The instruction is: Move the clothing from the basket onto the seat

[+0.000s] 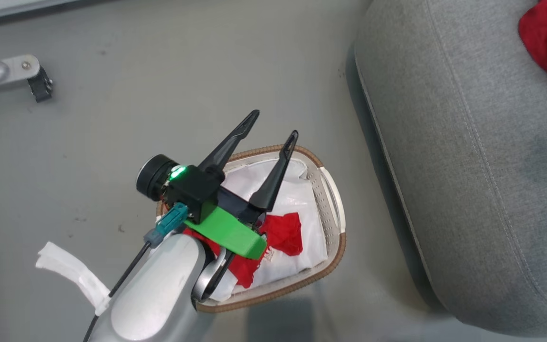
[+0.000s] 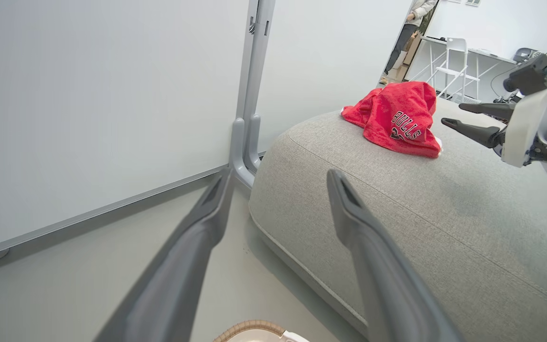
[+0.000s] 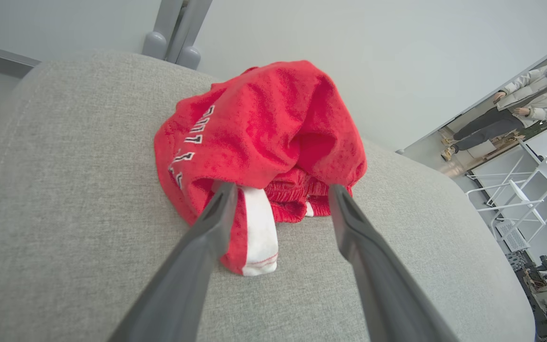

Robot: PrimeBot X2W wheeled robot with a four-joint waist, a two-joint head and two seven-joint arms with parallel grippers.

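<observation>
The left gripper (image 1: 274, 124) hangs over the basket (image 1: 331, 251), which stands on the floor (image 1: 112, 118) just beside the seat (image 1: 468, 166). Its two dark fingers are spread wide with nothing between them, pointing to about 1 o'clock in the head view, the tips over the basket's far rim. One piece of the clothing, a crumpled red garment (image 1: 285, 232), lies on the white liner (image 1: 297, 194) inside the basket. It sits at about 6 o'clock from the fingertips, back by the gripper's green mount (image 1: 226, 232), and part of it is hidden under the wrist.

The jersey (image 3: 259, 133) lies bunched on top of the seat, its white-trimmed hem turned toward the right gripper (image 3: 282, 189). That gripper's fingers are also parted and hold nothing. In the right wrist view the jersey lies at 12 o'clock, straight ahead of the fingertips. The tip of the finger on that view's left overlaps the hem, but whether it touches the fabric cannot be told. In the left wrist view the same jersey sits at roughly 2 o'clock from the left gripper's tips, well apart from them.
</observation>
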